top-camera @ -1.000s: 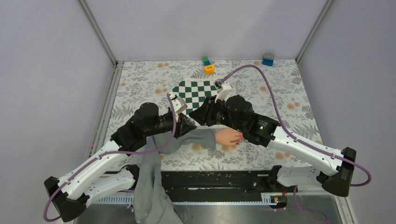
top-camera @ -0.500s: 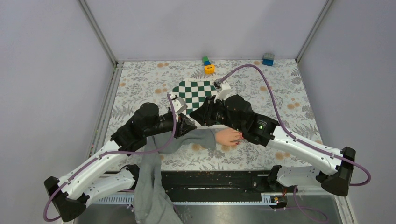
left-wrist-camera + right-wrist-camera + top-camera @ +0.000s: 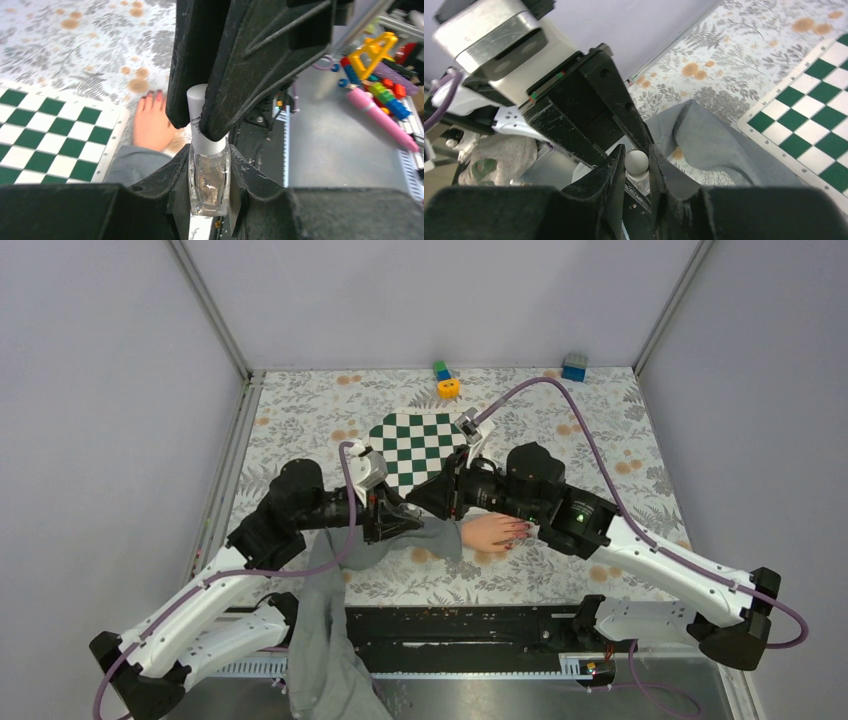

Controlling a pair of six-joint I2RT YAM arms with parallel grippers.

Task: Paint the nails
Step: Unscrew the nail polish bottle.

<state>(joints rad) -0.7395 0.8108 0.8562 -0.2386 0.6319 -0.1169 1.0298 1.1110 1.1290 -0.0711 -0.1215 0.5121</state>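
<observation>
**A:** From above, where are the nails?

**B:** The nails (image 3: 521, 533), dark red, tip a pale hand (image 3: 488, 533) lying flat on the flowered table (image 3: 300, 410), close against the right arm; its grey sleeve (image 3: 440, 538) runs under the left gripper (image 3: 405, 512); the right gripper (image 3: 440, 490) meets it near a chequered mat (image 3: 415, 440); I cannot tell how the jaws stand from here.

**A:** And the left wrist camera?

**B:** The left gripper is clamped on a clear glass bottle (image 3: 209, 185), held upright; the right gripper's black fingers (image 3: 250, 65) pinch its white cap (image 3: 202, 120); the hand lies beyond, to the left, nails beside the mat's edge.

**A:** The right wrist?

**B:** Jaws narrow, pinching the cap's round top; the sleeve lies to the right, beside the mat.
</observation>
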